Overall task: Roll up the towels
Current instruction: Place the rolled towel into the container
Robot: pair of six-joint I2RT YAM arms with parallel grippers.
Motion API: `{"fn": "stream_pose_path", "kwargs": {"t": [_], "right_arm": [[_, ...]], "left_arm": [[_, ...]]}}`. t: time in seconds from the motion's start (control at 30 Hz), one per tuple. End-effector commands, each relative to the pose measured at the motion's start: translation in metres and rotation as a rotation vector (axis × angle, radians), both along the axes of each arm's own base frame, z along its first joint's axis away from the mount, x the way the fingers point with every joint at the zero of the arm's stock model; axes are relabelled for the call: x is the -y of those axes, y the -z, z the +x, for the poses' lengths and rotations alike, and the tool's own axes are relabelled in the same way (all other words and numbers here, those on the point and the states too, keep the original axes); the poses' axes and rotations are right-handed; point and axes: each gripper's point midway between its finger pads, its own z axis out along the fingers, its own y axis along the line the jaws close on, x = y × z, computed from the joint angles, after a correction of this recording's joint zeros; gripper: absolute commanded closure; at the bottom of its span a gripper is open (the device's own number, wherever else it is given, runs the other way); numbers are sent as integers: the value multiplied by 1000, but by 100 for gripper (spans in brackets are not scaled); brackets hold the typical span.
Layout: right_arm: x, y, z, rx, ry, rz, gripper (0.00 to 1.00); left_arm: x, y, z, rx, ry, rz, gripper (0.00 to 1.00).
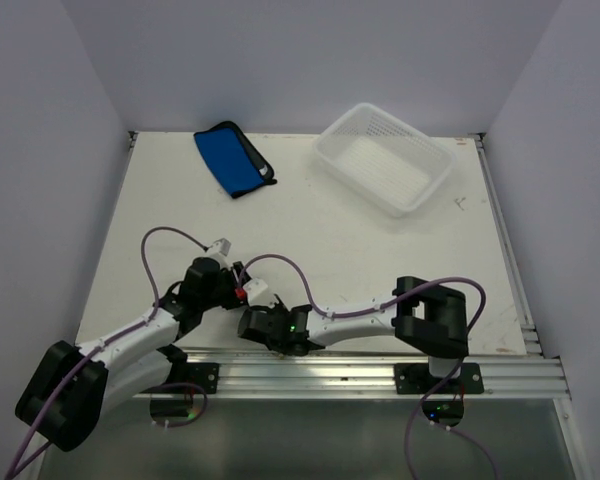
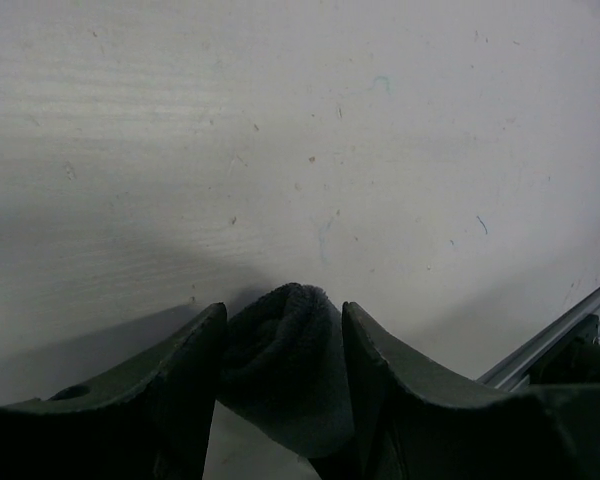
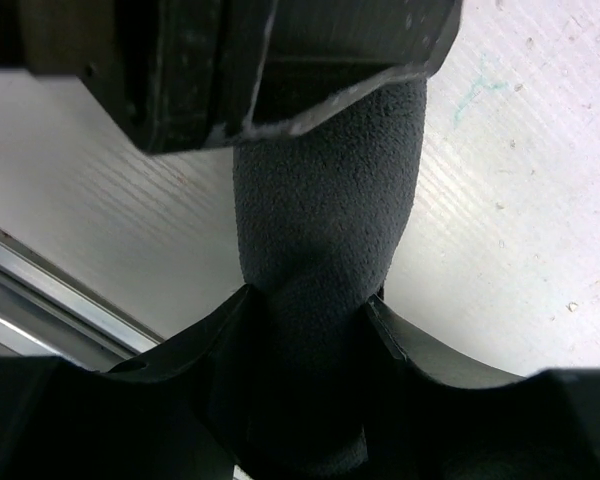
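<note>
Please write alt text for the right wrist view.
A dark, fuzzy rolled cloth towel is gripped between the black jaws of the right gripper, its far end held by the left gripper. Beneath lies a white table with a metal rail.

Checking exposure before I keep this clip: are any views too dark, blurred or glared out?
Top external: evenly lit and sharp, only soft shadows on the table. Left wrist: table bright with a soft shadow lower left, while the jaws and the dark towel between them are underexposed, almost silhouettes. Right wrist: the towel's nap is in focus, the jaws are black with little detail. No glare in any view.
</note>
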Motion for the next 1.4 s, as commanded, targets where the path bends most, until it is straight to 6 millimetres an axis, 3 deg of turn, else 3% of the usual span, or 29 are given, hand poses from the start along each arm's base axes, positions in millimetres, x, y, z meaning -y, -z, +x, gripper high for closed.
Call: {"fn": "stream_pose_path", "kwargs": {"t": [0.0,0.1,0.23,0.33,0.53,0.73,1.07,1.37], "right_arm": [[19,36,-6,-83,12,-98,57],[21,38,-3,-84,27,-100,59],[26,40,4,-89,52,-117,80],[28,41,7,-86,55,-133,89],[36,40,19,-97,93,-119,100],[42,35,33,-77,114,-139,100],[38,-33,73,14,127,-34,100],[63,-85,133,34,220,72,100]], "left_arm": [[-4,-31,25,87,-38,19,46],[-7,-46,36,122,-50,36,46],[-19,-55,48,137,-102,88,46],[-23,-65,57,168,-122,92,46],[-28,-87,78,206,-134,106,45],[-36,-100,89,242,-141,142,45],[-30,-130,109,295,-135,134,44],[-22,-164,122,336,-87,145,44]]}}
